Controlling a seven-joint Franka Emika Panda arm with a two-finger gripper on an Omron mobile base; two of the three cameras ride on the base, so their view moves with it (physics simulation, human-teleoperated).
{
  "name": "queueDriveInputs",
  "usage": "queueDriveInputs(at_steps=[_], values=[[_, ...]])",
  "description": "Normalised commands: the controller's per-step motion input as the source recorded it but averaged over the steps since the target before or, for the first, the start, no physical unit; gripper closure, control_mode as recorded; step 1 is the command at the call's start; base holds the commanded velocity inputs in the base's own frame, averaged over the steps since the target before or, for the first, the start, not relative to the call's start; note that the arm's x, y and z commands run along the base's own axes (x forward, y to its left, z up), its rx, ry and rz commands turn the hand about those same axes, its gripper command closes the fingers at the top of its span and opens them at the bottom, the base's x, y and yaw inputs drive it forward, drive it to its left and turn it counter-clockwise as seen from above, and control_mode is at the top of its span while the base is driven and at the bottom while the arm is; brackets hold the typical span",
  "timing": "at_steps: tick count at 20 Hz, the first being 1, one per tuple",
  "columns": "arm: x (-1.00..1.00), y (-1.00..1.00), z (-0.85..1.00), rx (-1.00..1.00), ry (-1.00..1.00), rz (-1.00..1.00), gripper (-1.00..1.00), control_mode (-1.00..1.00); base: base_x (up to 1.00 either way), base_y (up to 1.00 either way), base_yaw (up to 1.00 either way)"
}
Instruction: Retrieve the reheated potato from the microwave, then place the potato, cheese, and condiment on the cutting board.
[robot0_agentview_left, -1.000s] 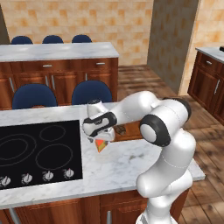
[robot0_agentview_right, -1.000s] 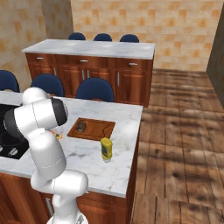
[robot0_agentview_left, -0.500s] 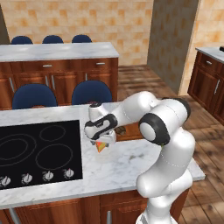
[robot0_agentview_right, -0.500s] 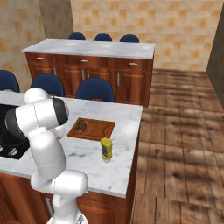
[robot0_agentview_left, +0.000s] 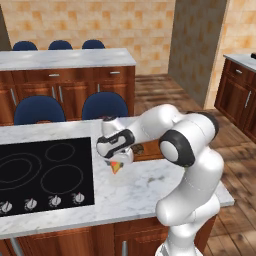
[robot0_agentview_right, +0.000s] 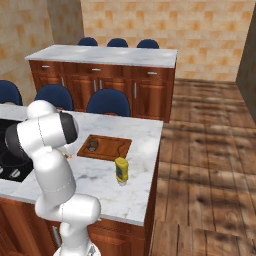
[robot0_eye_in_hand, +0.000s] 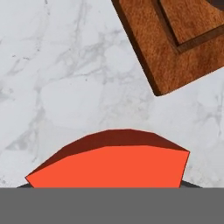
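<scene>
Cheese (robot0_eye_in_hand: 109, 162): lay on the marble counter (robot0_eye_in_hand: 61, 78) right at the gripper (robot0_agentview_left: 116, 164), its long edge running across the hand view and its red rind facing the cutting board (robot0_eye_in_hand: 175, 39); bare marble separated it from the board's corner.
Fingers: hidden low around the wedge; whether they pressed it could not be told.
Cutting board: held the potato (robot0_agentview_right: 92, 145) near its left end; the rest was bare.
Condiment (robot0_agentview_right: 121, 170): stood upright on the marble in front of the board, near the island's right edge.
Cooktop (robot0_agentview_left: 45, 175): just left of the gripper.
</scene>
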Motion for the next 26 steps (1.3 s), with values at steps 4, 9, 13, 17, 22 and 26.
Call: queueDriveInputs(at_steps=[4,9,13,17,22,26], values=[[-0.01,-0.24,0.33,0.0,0.11,0.0,1.0,-1.0,0.0,0.0,0.0],[-0.09,-0.3,0.5,0.0,0.17,0.01,1.0,-1.0,0.0,0.0,0.0],[-0.09,-0.25,0.56,0.0,0.14,0.01,1.0,-1.0,0.0,0.0,0.0],[-0.02,-0.24,0.56,-0.04,0.17,0.0,1.0,-1.0,0.0,0.0,0.0],[-0.02,-0.31,0.5,-0.08,0.17,0.0,1.0,-1.0,0.0,0.0,0.0],[0.0,-0.36,0.49,-0.1,0.15,0.04,1.0,-1.0,0.0,0.0,0.0]])
